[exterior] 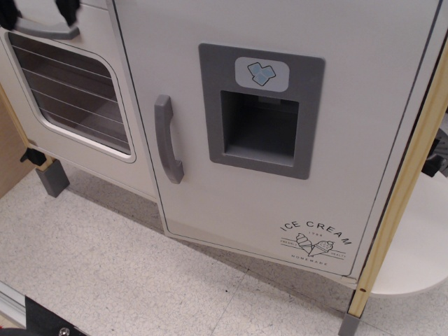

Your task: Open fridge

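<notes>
The tall white toy fridge door point(280, 126) with a vertical grey handle point(166, 140) fills mid-frame. Black fingers point(66, 8) barely show at upper left; their grip cannot be told.

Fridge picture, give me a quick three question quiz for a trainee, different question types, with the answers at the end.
1. True or false: the dispenser panel sits left of the fridge handle.
2. What does the print low on the fridge say? A) ICE CREAM B) PIZZA C) MILK
3. Fill in: the window with wire racks belongs to the ____ door.
Key: 1 false; 2 A; 3 oven.
</notes>
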`<move>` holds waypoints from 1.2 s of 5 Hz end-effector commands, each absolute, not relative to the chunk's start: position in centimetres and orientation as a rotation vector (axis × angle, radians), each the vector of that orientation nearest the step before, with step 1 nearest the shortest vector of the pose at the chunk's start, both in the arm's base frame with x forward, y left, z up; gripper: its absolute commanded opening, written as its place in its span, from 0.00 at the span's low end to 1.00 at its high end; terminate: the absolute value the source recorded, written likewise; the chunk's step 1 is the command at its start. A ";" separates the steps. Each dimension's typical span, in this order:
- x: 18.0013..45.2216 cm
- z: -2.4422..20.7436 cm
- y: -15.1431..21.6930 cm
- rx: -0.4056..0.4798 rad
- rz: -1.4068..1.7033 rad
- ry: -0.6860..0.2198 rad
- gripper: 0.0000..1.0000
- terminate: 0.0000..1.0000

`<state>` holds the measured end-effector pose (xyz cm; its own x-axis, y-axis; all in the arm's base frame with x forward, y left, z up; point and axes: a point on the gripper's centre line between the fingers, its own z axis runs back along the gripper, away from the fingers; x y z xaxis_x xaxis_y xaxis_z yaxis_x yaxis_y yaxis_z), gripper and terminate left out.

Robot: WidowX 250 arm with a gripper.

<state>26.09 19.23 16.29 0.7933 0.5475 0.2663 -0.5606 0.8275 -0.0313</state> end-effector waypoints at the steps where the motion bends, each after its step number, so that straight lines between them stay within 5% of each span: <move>1: 27.1 19.1 22.2 0.095 0.750 -0.351 1.00 0.00; 4: 30.9 18.6 17.2 0.030 0.698 -0.363 1.00 0.00; 6: 29.5 18.4 16.1 -0.004 0.594 -0.294 1.00 0.00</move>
<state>29.80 15.53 15.80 0.8128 0.5496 0.1930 -0.5442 0.8346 -0.0852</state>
